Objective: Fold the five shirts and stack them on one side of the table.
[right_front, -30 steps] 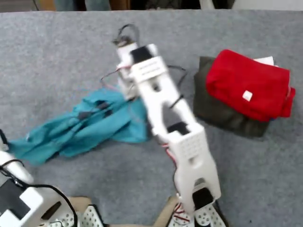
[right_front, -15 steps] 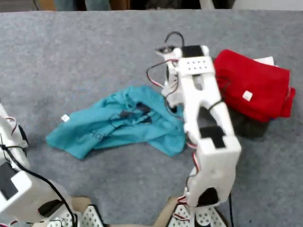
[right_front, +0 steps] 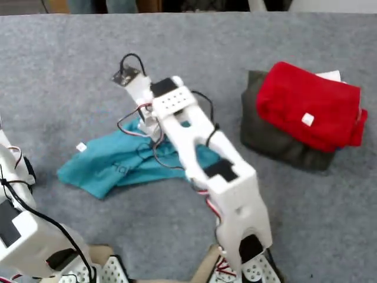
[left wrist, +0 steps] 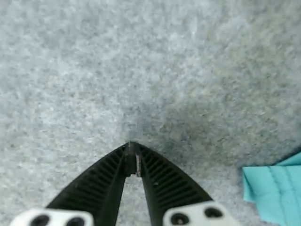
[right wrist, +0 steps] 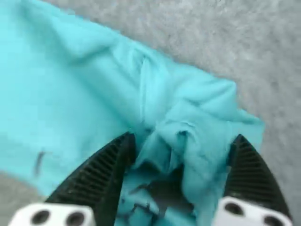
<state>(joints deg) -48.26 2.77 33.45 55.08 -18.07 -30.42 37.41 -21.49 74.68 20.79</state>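
Here the teal shirt (right_front: 118, 168) lies crumpled and unfolded on the grey tabletop (right_front: 70, 71), spread in a long, uneven shape with a small white label (right_front: 81, 147) at its far-left edge. The right end effector (right wrist: 183, 146) sits directly over it. Its two black ribbed fingers (right wrist: 123, 149) are spread wide, and a bunched ridge of teal cloth rises in the gap between them. I cannot tell whether the fingers touch the fabric; they are not closed on it.

In the high view the right arm (right_front: 200, 159) runs from its base, on the near side of the teal shirt, up and across the shirt's right part. Its wrist is bent down over the shirt's far edge, with loose wires looping beside it.

The left end effector (left wrist: 131, 160) is closed and empty, its tips meeting just above bare tabletop. A corner of the teal shirt (left wrist: 277, 193) lies near it but apart from the tips. The left arm (right_front: 23, 242) stands to the near left of the teal shirt, drawn in close to its own base.

Well to the right of the teal shirt, past the right arm, is a stack of folded shirts. A red shirt (right_front: 309, 103) with a small white tag lies on top of a dark olive shirt (right_front: 265, 138). The olive one shows beneath it along the side facing the teal shirt and the near side.
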